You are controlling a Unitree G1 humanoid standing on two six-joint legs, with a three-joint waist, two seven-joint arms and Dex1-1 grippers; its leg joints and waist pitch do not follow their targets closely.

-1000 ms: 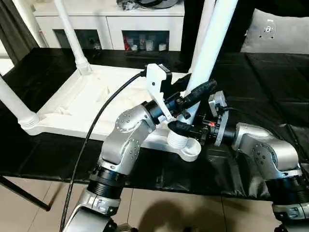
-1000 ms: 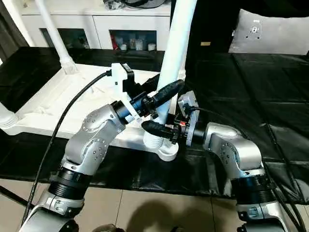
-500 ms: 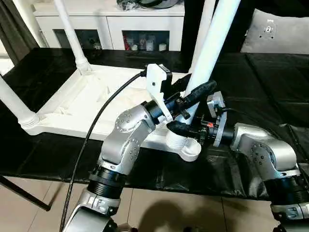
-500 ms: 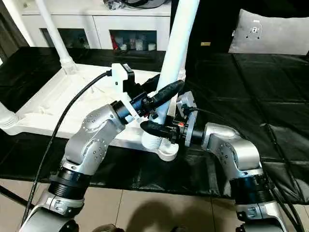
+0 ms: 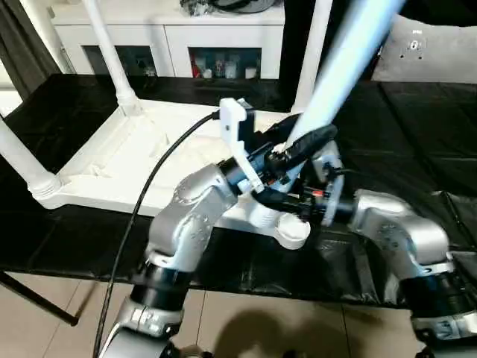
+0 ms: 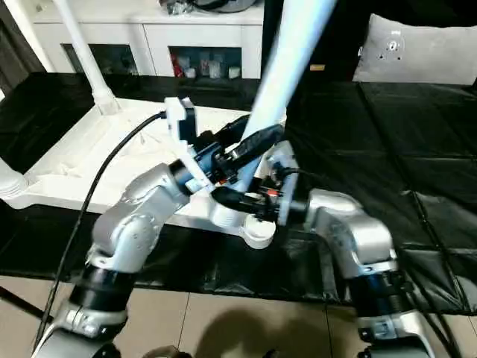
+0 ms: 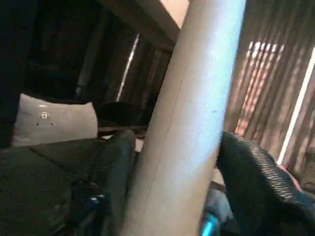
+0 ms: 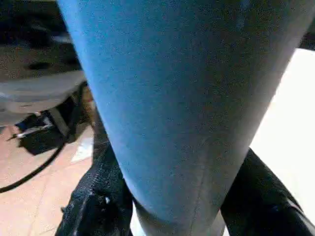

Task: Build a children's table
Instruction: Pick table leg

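Two grippers work at the nearest corner of the upturned children's table (image 5: 127,160), which lies top-down on the black sheet (image 5: 417,142) with its ribbed underside up. The right gripper (image 8: 172,196) has its black fingers on either side of the leg (image 5: 339,74) low down, just above the round corner socket (image 5: 291,231), and from its wrist camera both fingers look pressed against the tube. The left gripper (image 7: 177,167) straddles the same leg a little higher; its fingers (image 7: 256,177) stand partly apart, and I can't tell whether they pinch the tube or only flank it.

That leg tilts away to the right instead of standing straight like its neighbours. To my eye the job now is to bring it upright over the socket, keep the lower grip firm so the foot cannot skid out, and only then press down along the tube's own line. Pushing while it leans would likely jam it or tip the corner.

Farther back, a leg (image 5: 112,60) stands in the far-left socket, another (image 5: 22,164) at the left edge, and a fourth (image 5: 313,45) behind the grippers. All the legs but the one at the left edge run out of the top of the view. Whether the tilted leg's ribbed end sits in the socket or beside it is hidden by the fingers, and motion blur smears that whole corner.
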